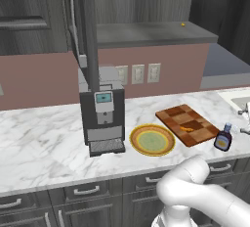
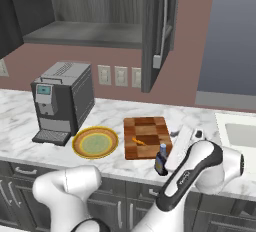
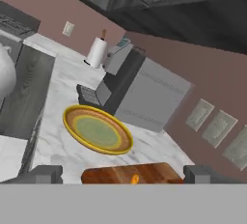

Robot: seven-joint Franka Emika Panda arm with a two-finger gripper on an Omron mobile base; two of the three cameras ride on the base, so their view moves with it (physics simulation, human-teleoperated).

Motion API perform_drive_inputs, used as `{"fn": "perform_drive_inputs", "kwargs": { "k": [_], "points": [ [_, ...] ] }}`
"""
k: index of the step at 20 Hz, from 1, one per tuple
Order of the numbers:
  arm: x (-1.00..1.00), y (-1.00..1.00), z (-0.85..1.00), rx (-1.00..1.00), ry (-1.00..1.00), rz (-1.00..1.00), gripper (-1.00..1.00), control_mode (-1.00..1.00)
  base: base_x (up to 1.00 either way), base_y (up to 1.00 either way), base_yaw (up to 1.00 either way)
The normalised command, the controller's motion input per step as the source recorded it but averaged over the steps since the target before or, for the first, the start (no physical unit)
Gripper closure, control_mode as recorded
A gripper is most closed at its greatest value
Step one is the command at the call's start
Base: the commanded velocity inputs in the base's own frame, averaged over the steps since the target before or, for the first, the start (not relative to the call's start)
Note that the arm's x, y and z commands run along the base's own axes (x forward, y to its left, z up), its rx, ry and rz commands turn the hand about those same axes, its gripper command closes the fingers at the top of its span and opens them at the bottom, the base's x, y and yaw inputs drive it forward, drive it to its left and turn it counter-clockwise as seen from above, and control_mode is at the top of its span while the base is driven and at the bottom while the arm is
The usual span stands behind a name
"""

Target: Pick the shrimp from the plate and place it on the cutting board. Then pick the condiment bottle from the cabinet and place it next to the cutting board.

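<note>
The shrimp (image 3: 134, 179) lies on the cutting board (image 3: 130, 174), straight ahead of my claw (image 3: 123, 175) and low between its tips, which stand wide apart and hold nothing. The condiment bottle (image 1: 223, 138) stands upright on the marble tabletop (image 1: 44, 138) just beside the board's edge. Beyond the board sits the plate (image 3: 98, 130), bare. Farther off, past the plate, stands the coffee machine (image 3: 140, 90), with a paper towel roll (image 3: 97, 51) behind it.

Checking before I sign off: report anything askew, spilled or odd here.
Nothing stands out. The shrimp lies on the cutting board, the condiment bottle stands upright beside it, and the plate sits flat. No spills.
</note>
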Motion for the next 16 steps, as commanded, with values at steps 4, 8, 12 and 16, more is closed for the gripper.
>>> {"fn": "perform_drive_inputs", "kwargs": {
  "k": [4, 8, 12, 16],
  "points": [
    [-0.43, -0.10, 0.44, -0.32, -0.22, -0.07, -1.00, -1.00, 0.00, 0.00, 0.00],
    [-0.48, -0.10, 0.64, -0.23, -0.28, -0.06, -1.00, -1.00, 0.00, 0.00, 0.00],
    [-0.61, -0.14, 0.75, -0.16, -0.29, -0.05, -1.00, -1.00, 0.00, 0.00, 0.00],
    [-0.63, -0.16, 0.75, -0.20, -0.32, -0.05, -1.00, -1.00, 0.00, 0.00, 0.00]
  ]
}}
